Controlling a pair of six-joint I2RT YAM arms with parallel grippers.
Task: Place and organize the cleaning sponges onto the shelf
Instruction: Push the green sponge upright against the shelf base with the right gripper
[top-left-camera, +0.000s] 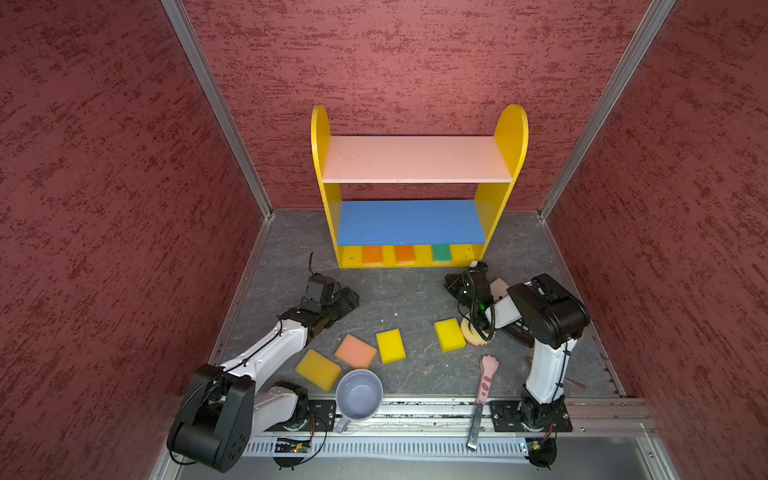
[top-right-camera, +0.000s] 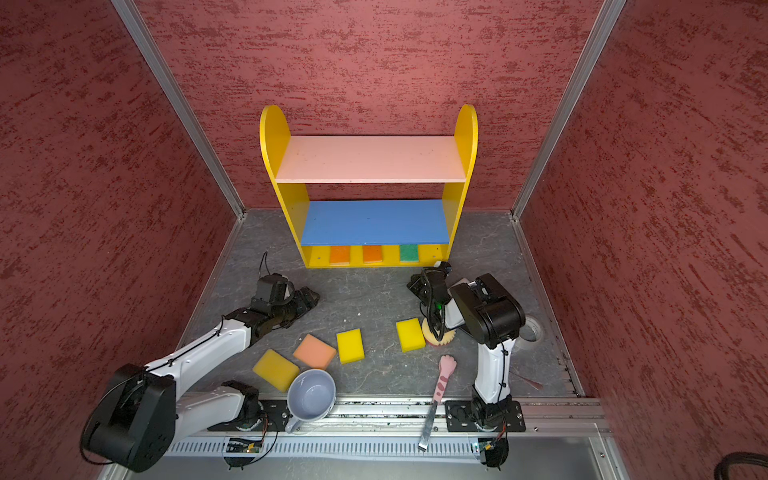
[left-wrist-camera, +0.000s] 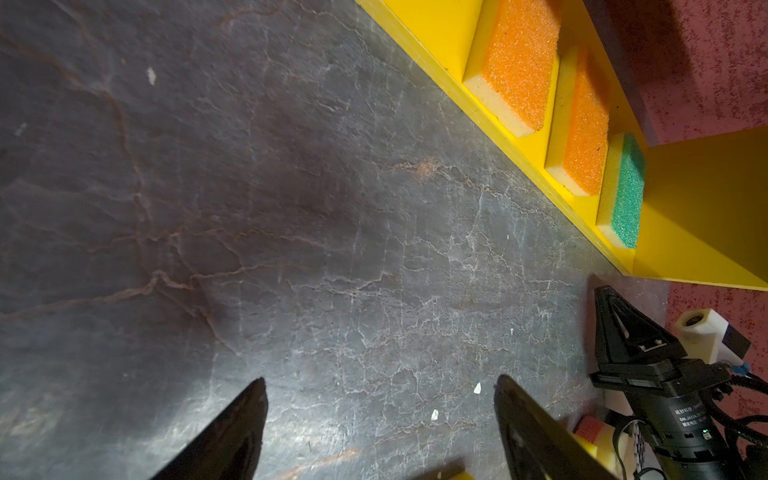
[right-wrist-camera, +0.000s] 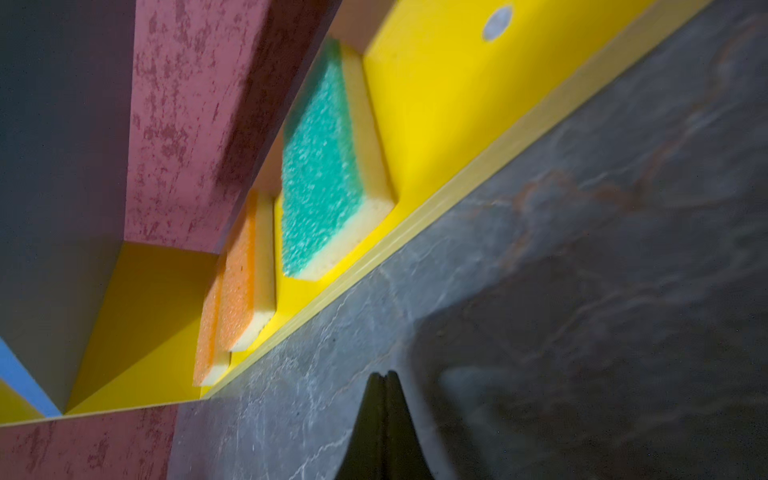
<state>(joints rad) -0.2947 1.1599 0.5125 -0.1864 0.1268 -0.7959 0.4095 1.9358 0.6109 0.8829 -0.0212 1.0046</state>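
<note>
Currently, left gripper (left-wrist-camera: 380, 380) fingers spread above bare counter (left-wrist-camera: 208, 208); right gripper (right-wrist-camera: 384, 376) fingers pressed together, empty, near the shelf (right-wrist-camera: 436, 104). Best fetch the central yellow sponge (top-left-camera: 390, 345), approaching squarely.

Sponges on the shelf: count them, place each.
3, all on the yellow bottom board: an orange-topped rectangular foam sponge at left, another mid-board, a green-topped one toward the right. The blue middle board could hide more.

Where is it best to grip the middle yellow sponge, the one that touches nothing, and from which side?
Probably from straight above, closing the open left gripper on the two long side faces of the yellow sponge, across its short width: it lies flat with bare table all round.
</note>
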